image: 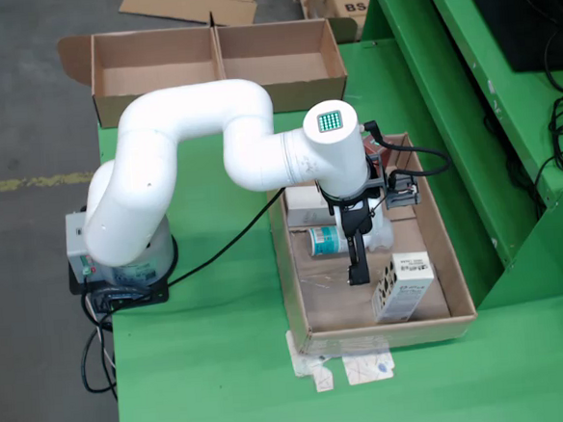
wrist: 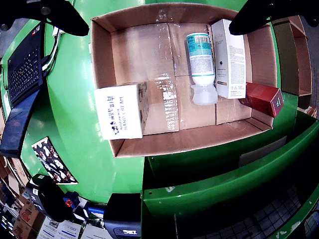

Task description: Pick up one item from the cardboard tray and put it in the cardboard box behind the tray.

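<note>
The cardboard tray [image: 387,335] lies on the green table and holds a white hand-cream box [image: 403,286], a teal-and-white bottle [image: 326,241] lying on its side, a slim white box [image: 305,216] and a red box [image: 375,152] partly hidden by the arm. My gripper [image: 358,264] hangs over the tray between the bottle and the hand-cream box, open and empty. In the wrist view the tray [wrist: 189,140] shows the hand-cream box [wrist: 121,118], the bottle [wrist: 201,64], the slim box [wrist: 230,59] and the red box [wrist: 263,98]. My gripper [wrist: 159,25] is spread wide above them. The empty two-compartment cardboard box [image: 216,71] stands behind the tray.
The arm's base and a grey control box [image: 79,246] with cables sit at the table's left edge. Paper scraps [image: 355,368] lie in front of the tray. A raised green frame [image: 468,111] with cables runs along the right. A keyboard [wrist: 22,62] shows in the wrist view.
</note>
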